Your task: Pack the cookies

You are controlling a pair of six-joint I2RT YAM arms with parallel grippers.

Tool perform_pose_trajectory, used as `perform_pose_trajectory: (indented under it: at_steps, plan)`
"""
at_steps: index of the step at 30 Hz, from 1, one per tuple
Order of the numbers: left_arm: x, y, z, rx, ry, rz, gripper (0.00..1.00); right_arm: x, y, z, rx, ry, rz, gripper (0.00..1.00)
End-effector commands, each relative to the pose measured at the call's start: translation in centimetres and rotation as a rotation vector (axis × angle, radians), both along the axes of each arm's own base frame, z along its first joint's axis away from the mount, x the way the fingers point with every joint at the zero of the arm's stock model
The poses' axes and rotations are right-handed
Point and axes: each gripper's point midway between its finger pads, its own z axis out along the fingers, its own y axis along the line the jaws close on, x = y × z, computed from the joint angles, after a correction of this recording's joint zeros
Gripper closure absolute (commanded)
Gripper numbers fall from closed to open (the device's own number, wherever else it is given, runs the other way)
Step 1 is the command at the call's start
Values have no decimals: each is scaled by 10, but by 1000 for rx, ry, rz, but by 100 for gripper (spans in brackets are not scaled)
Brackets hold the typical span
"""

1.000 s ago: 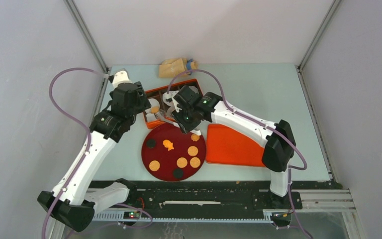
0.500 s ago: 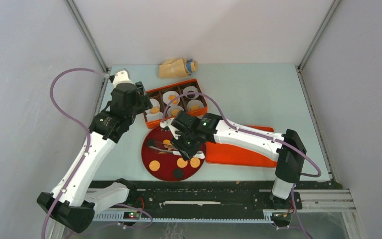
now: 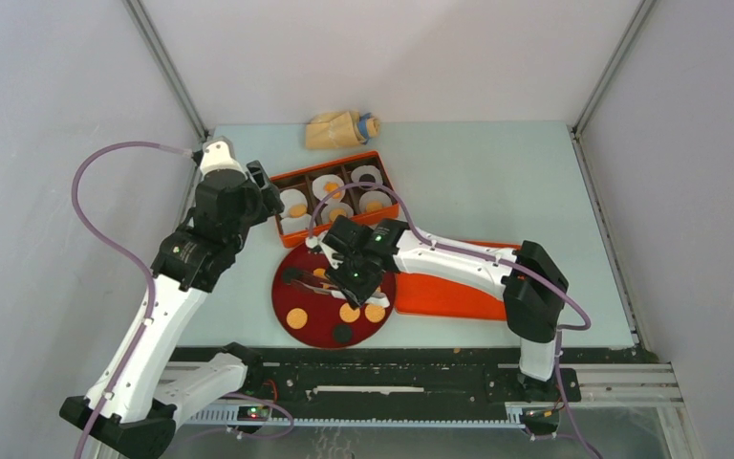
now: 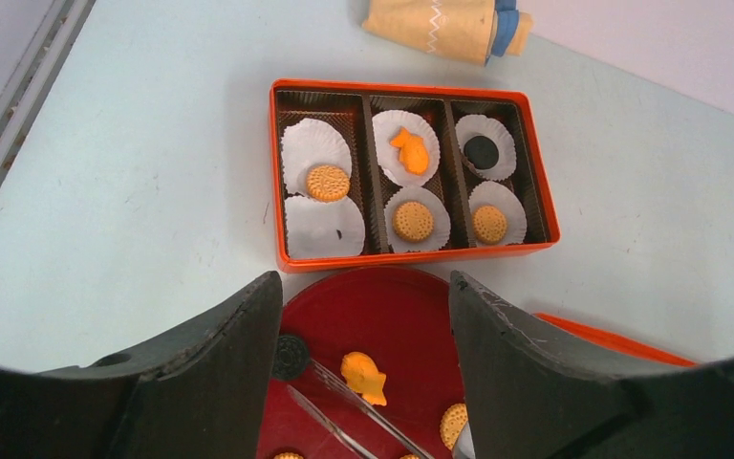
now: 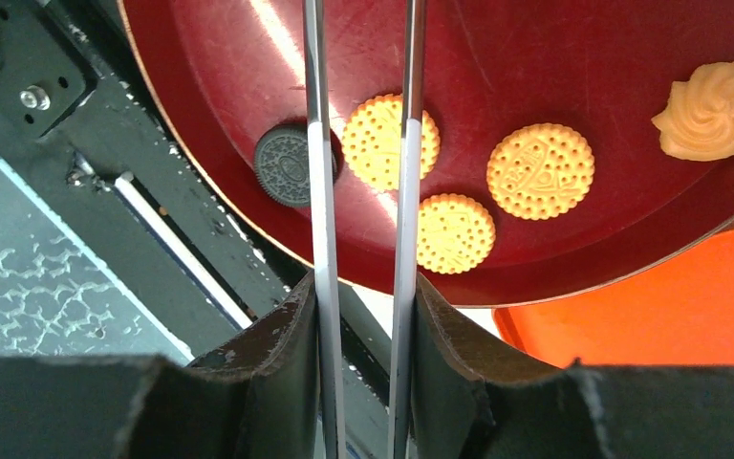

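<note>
Several cookies lie on the dark red plate [image 3: 311, 304]: tan discs [image 3: 296, 317], a dark disc [image 3: 342, 334], a dark one at the left [image 4: 291, 356] and an orange fish-shaped one [image 4: 363, 376]. The orange box [image 4: 411, 256] holds tan cookies [image 4: 328, 182], an orange fish cookie [image 4: 411, 151] and a dark one [image 4: 482, 151] in white liners. One liner [image 4: 323, 228] is empty. My right gripper [image 5: 363, 296] is shut on metal tongs [image 5: 317, 191], whose open arms reach over the plate past a tan cookie [image 5: 377, 142] and a dark one [image 5: 282, 179]. My left gripper [image 4: 363, 287] is open and empty, high up, just left of the orange box.
The orange lid [image 3: 449, 287] lies right of the plate under the right arm. A tan paper bag [image 3: 341, 129] lies at the back behind the box. The black base rail [image 5: 76, 163] runs just beyond the plate's near edge.
My right gripper has swung with the tongs from the box down over the plate. My left arm has drawn back a little to the left.
</note>
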Motion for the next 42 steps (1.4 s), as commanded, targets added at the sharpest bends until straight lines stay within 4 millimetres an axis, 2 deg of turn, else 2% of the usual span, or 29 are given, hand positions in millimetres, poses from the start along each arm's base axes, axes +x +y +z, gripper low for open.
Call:
perform_pose_trajectory:
  at_steps: [1,14,21,29,31,33,37,42]
  plan:
    - [-2,6,18,-17,-46,22,30,18,11,18,62,-55,-37,60]
    - [-6,7,18,-23,-48,23,29,14,22,18,70,-18,-16,51]
    - [-8,6,19,-29,-52,15,28,14,28,7,41,3,-5,51]
    - [-9,7,19,-27,-55,14,28,23,35,3,17,-16,-16,52]
    - [-10,7,18,-27,-56,15,28,26,35,4,6,-30,-24,56]
    - [-11,8,18,-27,-56,16,28,29,34,9,-3,-63,-26,66]
    - [-12,9,15,-28,-54,19,28,39,27,19,-17,-134,-53,78]
    - [-14,8,16,-38,-61,12,28,49,23,49,32,-211,-85,84]
